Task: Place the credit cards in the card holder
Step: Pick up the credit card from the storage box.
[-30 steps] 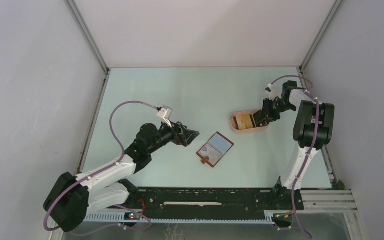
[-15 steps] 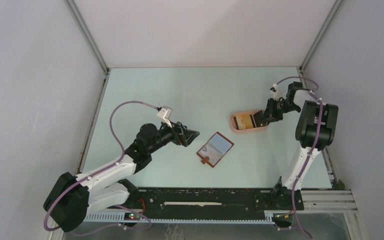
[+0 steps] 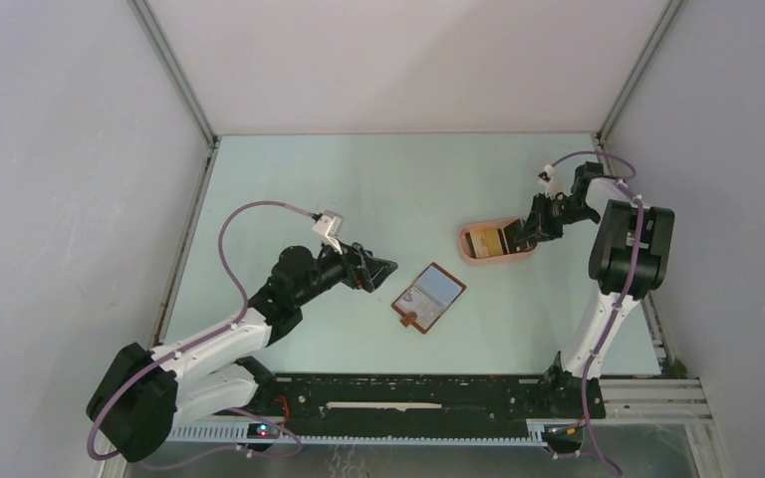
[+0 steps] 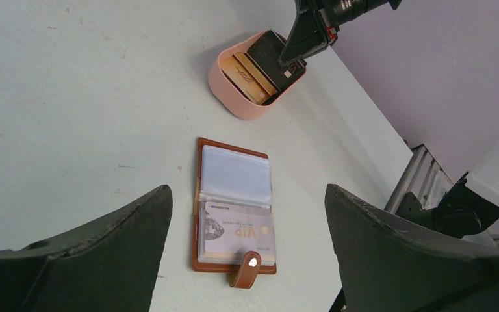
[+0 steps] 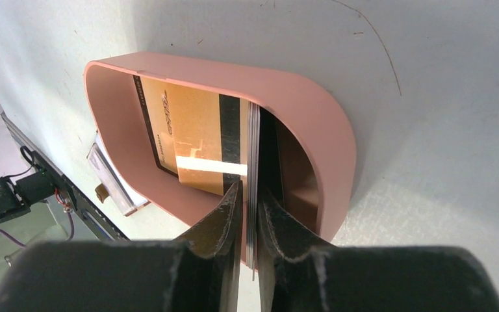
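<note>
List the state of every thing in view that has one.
card holder, open flat on the table, snap tab undone.
VIP card, tucked in the card holder's lower sleeve.
pink tray, upright, holding cards.
credit cards, leaning inside the pink tray, a thin edge pinched.
right hand, shut on credit cards in the tray.
left hand, open, empty, beside the card holder.

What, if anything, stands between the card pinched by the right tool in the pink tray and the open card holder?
Nothing visible. The right tool grips the card inside the pink tray, and only bare table lies between tray and card holder. The open left tool hovers beyond the holder, off that path.
</note>
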You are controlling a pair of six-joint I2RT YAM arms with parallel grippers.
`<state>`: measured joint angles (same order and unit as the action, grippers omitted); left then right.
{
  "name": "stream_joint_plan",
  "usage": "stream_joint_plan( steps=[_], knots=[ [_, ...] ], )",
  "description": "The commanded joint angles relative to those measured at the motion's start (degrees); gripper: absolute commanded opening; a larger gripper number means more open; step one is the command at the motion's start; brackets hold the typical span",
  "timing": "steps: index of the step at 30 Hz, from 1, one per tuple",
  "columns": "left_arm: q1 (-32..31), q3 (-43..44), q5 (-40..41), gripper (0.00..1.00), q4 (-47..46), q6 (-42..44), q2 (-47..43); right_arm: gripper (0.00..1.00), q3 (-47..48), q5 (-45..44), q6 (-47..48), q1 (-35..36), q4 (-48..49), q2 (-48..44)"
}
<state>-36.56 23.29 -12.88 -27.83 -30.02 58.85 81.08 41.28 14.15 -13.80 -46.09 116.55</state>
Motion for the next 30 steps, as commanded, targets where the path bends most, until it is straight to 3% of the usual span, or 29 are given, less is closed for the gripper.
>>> stream_joint_plan(
  steps=[1, 30],
  knots=[
    [0.36, 2.29, -1.11, 0.91, -1.89, -0.18, -0.08, 0.2, 2.14, 2.12, 1.17, -0.5, -1.35, 0.44],
    [0.35, 2.46, -1.35, 0.91, -1.92, -0.15, 0.22, 0.22, 2.58, 6.79, 2.02, -4.77, -3.88, 0.05]
  ],
)
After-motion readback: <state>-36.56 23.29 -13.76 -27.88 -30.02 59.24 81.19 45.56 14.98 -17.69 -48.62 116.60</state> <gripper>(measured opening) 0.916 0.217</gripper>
